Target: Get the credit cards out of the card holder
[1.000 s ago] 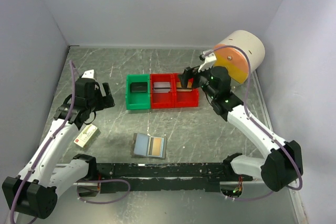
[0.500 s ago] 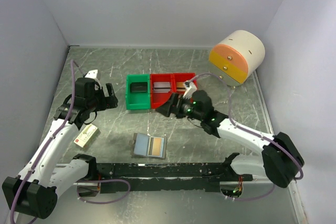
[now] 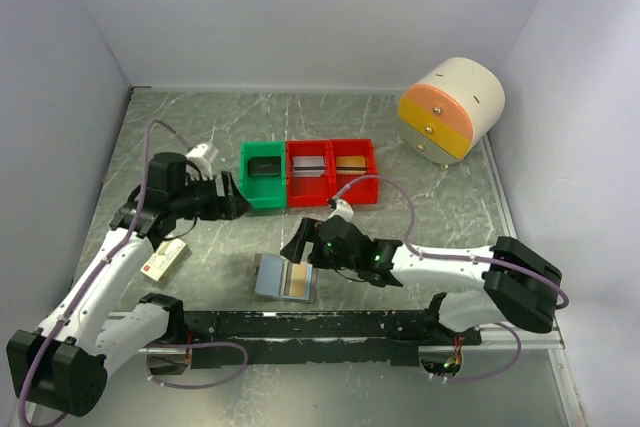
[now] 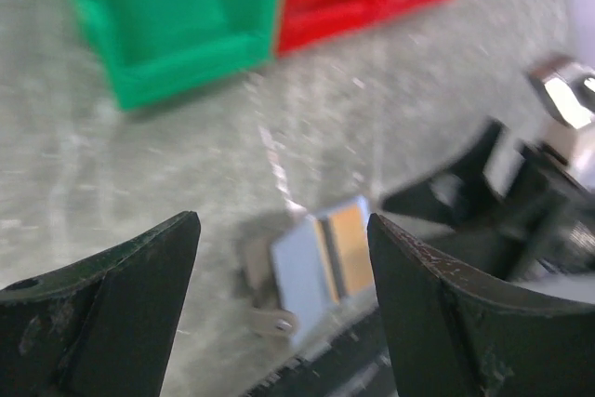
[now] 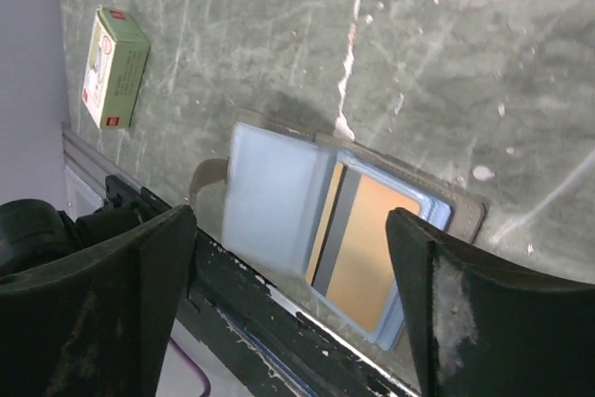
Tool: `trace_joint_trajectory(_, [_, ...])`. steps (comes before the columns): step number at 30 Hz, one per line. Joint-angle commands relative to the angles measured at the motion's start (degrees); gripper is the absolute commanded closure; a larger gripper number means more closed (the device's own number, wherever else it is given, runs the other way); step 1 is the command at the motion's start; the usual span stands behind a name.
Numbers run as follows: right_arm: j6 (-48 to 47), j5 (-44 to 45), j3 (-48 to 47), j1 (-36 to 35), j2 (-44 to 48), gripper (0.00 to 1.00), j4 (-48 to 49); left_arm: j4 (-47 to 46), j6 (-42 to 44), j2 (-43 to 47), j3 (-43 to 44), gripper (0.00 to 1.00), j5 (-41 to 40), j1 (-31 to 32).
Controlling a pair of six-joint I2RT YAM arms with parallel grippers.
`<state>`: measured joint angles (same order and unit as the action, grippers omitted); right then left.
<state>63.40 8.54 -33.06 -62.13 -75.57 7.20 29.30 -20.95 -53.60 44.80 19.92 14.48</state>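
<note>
While left gripper [image 4: 281, 230] and right gripper [image 5: 290, 220] gape empty, the flat grey card holder [image 3: 272, 275] lies unfolded

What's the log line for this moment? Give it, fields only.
card holder: open flat | credit card: one in pocket | right gripper: jaws open, above holder | left gripper: jaws open, empty, near green bin

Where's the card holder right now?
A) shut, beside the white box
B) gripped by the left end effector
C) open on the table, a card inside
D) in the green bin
C: the holder lies open on the table, with an orange card in one panel.
</note>
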Motion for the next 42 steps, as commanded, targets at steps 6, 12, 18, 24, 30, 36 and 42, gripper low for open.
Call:
trace_joint_trajectory(6, [11.71, 3.87, 7.64, -1.25, 2.28, 0.38, 5.79, -2.90, -10.93, 1.41, -4.82, 0.21, 5.06, 20.94])
trace_joint_trajectory(12, [12.57, 3.25, 5.91, -1.50, 1.38, 0.49, 4.10, -3.60, -14.99, -0.52, -7.33, 0.29, 2.27, 24.45])
trace_joint_trajectory(18, [15.03, 2.67, 5.37, -2.49, -0.24, 0.55, 2.63, -4.91, -18.48, -4.53, -8.57, 0.33, 0.07, 26.49])
trace_joint_trajectory(24, [17.96, 2.96, 6.37, -3.78, -1.56, 0.55, 1.17, -6.89, -20.16, -7.18, -9.42, 0.39, -0.56, 28.22])
trace_joint_trajectory(30, [19.50, 1.21, 9.48, -3.82, -2.70, 0.60, 5.38, -7.36, -21.29, -9.76, -10.01, 0.43, -1.40, 29.91])
trace_joint_trajectory(36, [22.18, 2.05, 11.98, -3.80, -4.85, 0.62, 8.17, -7.92, -21.22, -11.77, -11.51, 0.45, -1.65, 30.93])
trace_joint_trajectory(42, [23.33, 2.46, 11.32, -3.77, -6.32, 0.66, 5.84, -8.85, -22.25, -13.12, -13.20, 0.47, -2.69, 31.03])
